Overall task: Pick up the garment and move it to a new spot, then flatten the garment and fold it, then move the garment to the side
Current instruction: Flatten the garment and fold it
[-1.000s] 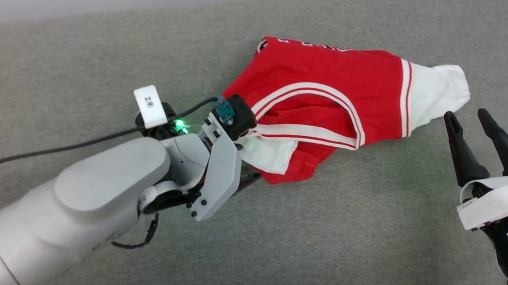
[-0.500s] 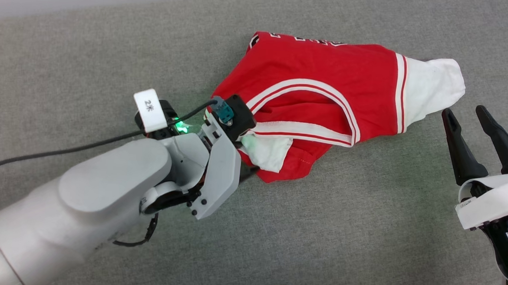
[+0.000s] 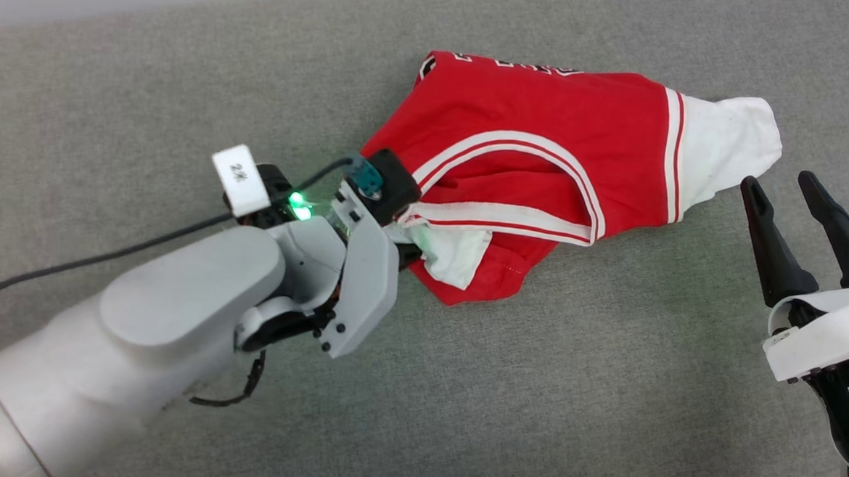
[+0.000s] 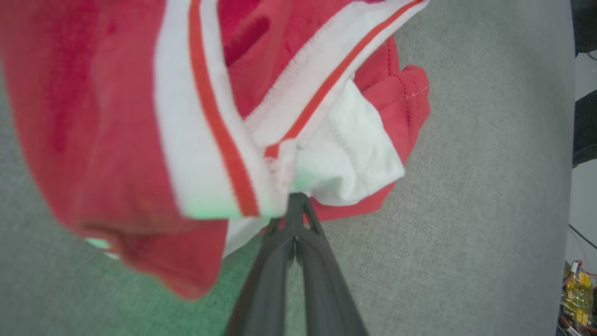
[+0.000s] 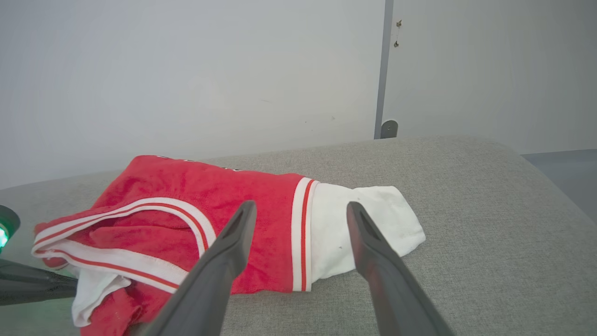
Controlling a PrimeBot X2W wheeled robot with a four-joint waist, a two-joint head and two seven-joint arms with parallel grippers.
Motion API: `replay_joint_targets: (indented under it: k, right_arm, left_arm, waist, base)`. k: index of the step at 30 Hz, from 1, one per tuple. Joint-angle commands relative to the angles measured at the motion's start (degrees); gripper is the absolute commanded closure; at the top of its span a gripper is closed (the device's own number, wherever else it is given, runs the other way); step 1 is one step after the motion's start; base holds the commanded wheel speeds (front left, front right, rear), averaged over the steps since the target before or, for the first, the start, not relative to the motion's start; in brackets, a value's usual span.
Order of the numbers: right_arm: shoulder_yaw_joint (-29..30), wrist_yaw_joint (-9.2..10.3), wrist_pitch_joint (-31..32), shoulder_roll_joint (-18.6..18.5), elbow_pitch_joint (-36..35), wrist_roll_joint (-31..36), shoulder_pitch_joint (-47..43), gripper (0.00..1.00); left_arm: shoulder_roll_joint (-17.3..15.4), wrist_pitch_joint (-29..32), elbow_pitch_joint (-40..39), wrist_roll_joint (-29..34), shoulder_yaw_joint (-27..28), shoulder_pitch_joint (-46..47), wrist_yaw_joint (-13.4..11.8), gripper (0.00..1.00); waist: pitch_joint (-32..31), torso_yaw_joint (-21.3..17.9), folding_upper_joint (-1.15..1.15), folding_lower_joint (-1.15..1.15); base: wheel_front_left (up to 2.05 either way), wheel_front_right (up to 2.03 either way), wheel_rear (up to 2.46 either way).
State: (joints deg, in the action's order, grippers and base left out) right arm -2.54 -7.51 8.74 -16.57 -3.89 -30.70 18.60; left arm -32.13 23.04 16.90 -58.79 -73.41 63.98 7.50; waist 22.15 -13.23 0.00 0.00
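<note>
Garment (image 3: 547, 114) pinched at its edge by left jaws; right jaws gape nearby.

The garment (image 3: 547, 114) is bright red, with a white sleeve (image 3: 728, 138) and a trim of white bands with a thin red line inside. At its far edge there are black letters with a white outline. The desk (image 3: 605, 393) is plain grey with a fine woven grain. The left gripper (image 4: 295, 205) and the right gripper (image 3: 780, 181) are dark, almost black. A green light (image 3: 297, 201) glows beside a white tag (image 3: 239, 178).
</note>
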Motion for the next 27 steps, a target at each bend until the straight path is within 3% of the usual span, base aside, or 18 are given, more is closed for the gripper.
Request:
replay_joint_targets:
  k: [1,10,17,18,19,20,21,27]
  right_arm:
    - [0.3,0.04,0.1,0.1,-0.2,0.3,0.0,0.00]
    - [1.7,0.04,1.4,-0.4,-0.9,0.7,-1.6,0.00]
    - [1.8,0.04,2.7,-0.7,-2.0,0.8,-1.3,0.00]
    - [1.8,0.04,2.8,-0.7,-2.1,0.8,-1.3,0.00]
    - [1.8,0.04,2.9,-0.7,-2.3,0.8,-1.4,0.00]
    - [1.8,0.04,3.1,-0.7,-2.4,0.9,-1.4,0.00]
    - [1.8,0.04,3.2,-0.7,-2.6,0.9,-1.5,0.00]
    - [2.2,0.04,3.2,-0.6,-3.4,0.9,-1.7,0.00]
  left_arm:
    - [-0.4,-0.7,0.0,-0.6,0.0,0.5,0.0,1.00]
    - [-4.6,-5.2,-1.8,-3.8,0.0,0.4,0.0,1.00]
    - [-6.0,-4.4,-2.3,-4.9,0.0,-1.7,0.0,1.00]
    - [-5.8,-4.3,-2.3,-5.6,0.0,-2.0,0.0,0.91]
    - [-5.4,-3.8,-2.5,-6.5,0.0,-2.4,0.0,0.64]
    - [-5.1,-3.3,-3.0,-7.4,0.0,-2.7,0.0,0.26]
    - [-4.8,-3.2,-3.6,-8.6,0.0,-2.7,0.0,0.00]
    - [-3.0,-2.2,-7.1,-13.2,0.1,-1.2,0.0,0.00]
  waist:
    - [-0.3,0.4,0.00,0.00]
    - [-3.0,3.3,0.00,0.00]
    - [-3.9,4.5,0.00,0.00]
    - [-3.9,4.6,0.00,0.00]
    - [-3.9,4.6,0.00,0.00]
    - [-3.8,4.5,0.00,0.00]
    - [-3.8,4.5,0.00,0.00]
    - [-2.8,3.8,0.00,0.00]
  base:
    - [0.00,0.00,0.00]
    - [0.00,0.00,0.00]
    - [0.00,0.00,0.00]
    - [0.00,0.00,0.00]
    - [0.00,0.00,0.00]
    - [0.00,0.00,0.00]
    - [0.00,0.00,0.00]
    - [0.00,0.00,0.00]
